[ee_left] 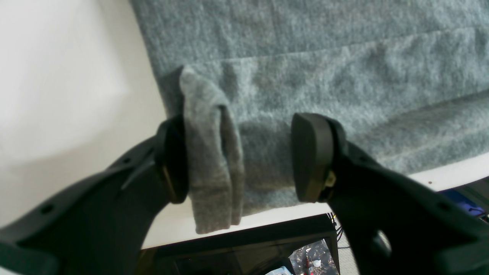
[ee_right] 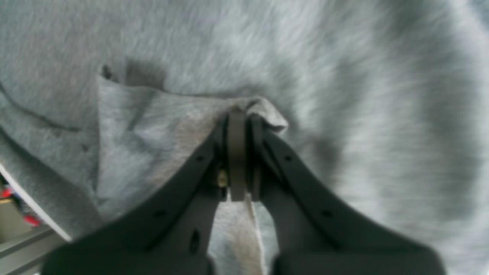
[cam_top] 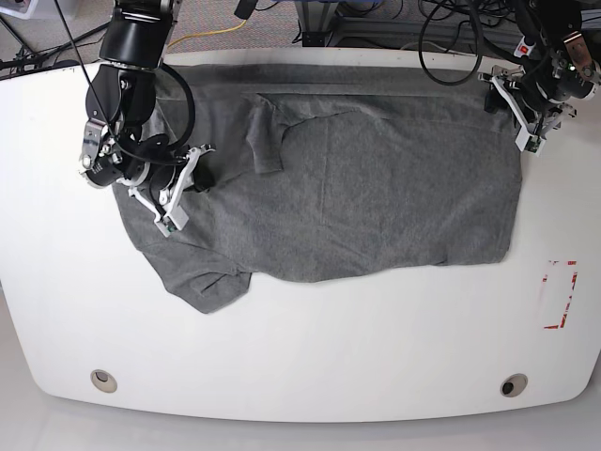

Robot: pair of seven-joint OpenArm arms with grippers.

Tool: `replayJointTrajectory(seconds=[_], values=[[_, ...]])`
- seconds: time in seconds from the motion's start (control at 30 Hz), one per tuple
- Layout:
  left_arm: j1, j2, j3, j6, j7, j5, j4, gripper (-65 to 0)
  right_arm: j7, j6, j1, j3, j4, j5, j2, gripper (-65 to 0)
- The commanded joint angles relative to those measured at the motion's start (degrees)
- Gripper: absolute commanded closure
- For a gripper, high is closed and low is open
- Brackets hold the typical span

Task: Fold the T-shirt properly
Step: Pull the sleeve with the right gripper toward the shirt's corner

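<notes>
Left wrist: left pincer [ee_left: 240,156] gaped wide, a roll of T-shirt [ee_left: 324,76] hem draped against one pad [ee_left: 174,160], ungripped.

Right wrist: right pincer [ee_right: 237,126] clamped shut on a pinched fold.

Base: one T-shirt, two pincers, spread across tabletop [cam_top: 300,366]. Best lifted evenly, with both corners secured first.
</notes>
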Motion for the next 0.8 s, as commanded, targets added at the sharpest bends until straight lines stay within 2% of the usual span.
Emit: replayJointTrajectory(seconds=[0.0,0.23,0.77], values=[[-0.18,-0.88,-0.15,-0.03,-0.64,-0.41,0.76,-36.7,1.23,0.1,2.75,0.28,2.12,0.97,1.56,0.0],[-0.18,-0.97,-0.15,-0.03,-0.64,-0.32,0.76,-36.7,1.23,0.1,6.62,0.11,0.27,0.89,2.18,0.0],[-0.18,-0.97,-0.15,-0.03,-0.64,-0.32,0.76,-36.7,3.69,0.1,14.8,0.11,-12.65,0.8,2.18,0.0]])
